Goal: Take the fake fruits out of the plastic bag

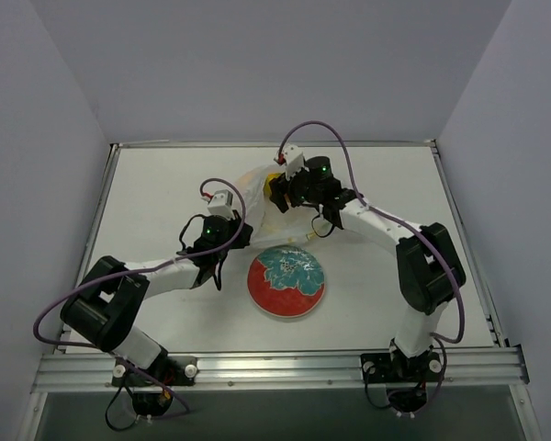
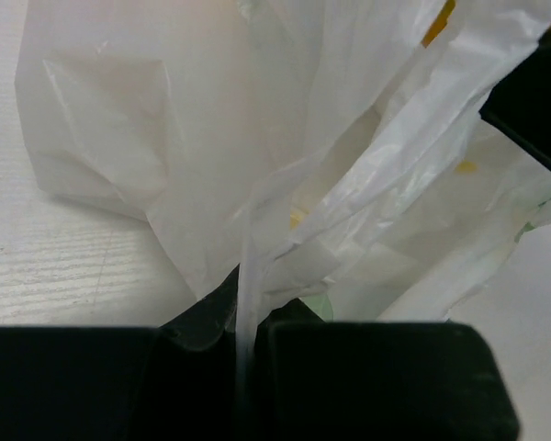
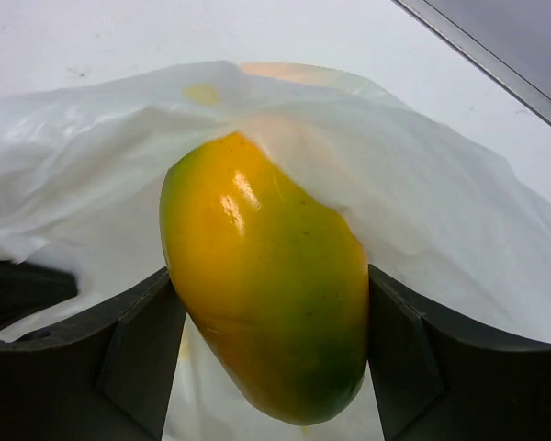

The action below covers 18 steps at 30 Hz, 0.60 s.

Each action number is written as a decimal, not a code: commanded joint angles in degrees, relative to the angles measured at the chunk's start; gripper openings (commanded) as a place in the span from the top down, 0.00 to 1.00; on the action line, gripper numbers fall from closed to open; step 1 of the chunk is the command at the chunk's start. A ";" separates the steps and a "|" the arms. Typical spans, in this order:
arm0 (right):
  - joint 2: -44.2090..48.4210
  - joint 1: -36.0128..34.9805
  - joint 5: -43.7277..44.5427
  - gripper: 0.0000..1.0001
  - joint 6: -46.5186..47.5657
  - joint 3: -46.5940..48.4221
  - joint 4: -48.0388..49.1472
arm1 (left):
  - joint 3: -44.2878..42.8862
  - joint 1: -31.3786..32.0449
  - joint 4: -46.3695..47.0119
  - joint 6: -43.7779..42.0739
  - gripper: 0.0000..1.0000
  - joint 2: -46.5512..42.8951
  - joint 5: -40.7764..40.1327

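mango [image 3: 266, 303] between right fingers [image 3: 138, 358], bag [image 2: 211, 138] between left fingers [image 2: 367, 377], white table [image 1: 165, 184], grey walls [image 1: 257, 64]

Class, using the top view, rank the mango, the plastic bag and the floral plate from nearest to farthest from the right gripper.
1. The mango, clamped between the jaws of the right gripper.
2. The plastic bag, wrapped around the fruit and spreading to the left.
3. The floral plate, lower in the view, near the centre.

Both arms reach forward and converge. The left end effector [image 2: 248, 335] is pinched onto the plastic bag [image 2: 211, 138]; the right end effector [image 3: 271, 340] clamps the mango [image 3: 266, 266] from both sides.
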State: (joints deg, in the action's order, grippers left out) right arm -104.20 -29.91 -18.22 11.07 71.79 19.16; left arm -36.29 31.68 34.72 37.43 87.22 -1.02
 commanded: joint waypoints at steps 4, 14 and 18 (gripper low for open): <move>10.06 -3.92 5.91 0.72 -5.17 -8.75 -0.17 | -0.53 -0.48 4.48 1.59 0.98 -3.63 0.75; 29.92 -17.98 16.26 0.72 -18.16 -31.43 5.00 | 0.61 -0.39 2.55 -0.25 0.98 -7.76 -1.35; 30.11 -22.64 21.55 0.72 -24.06 -39.87 10.80 | 0.61 -0.48 2.11 -0.69 0.98 -7.77 -2.06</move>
State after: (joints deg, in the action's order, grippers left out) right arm -74.11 -51.16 -3.81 -5.96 35.88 24.43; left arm -34.87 31.68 35.86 37.76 81.28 -1.85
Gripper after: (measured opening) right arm 0.644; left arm 0.028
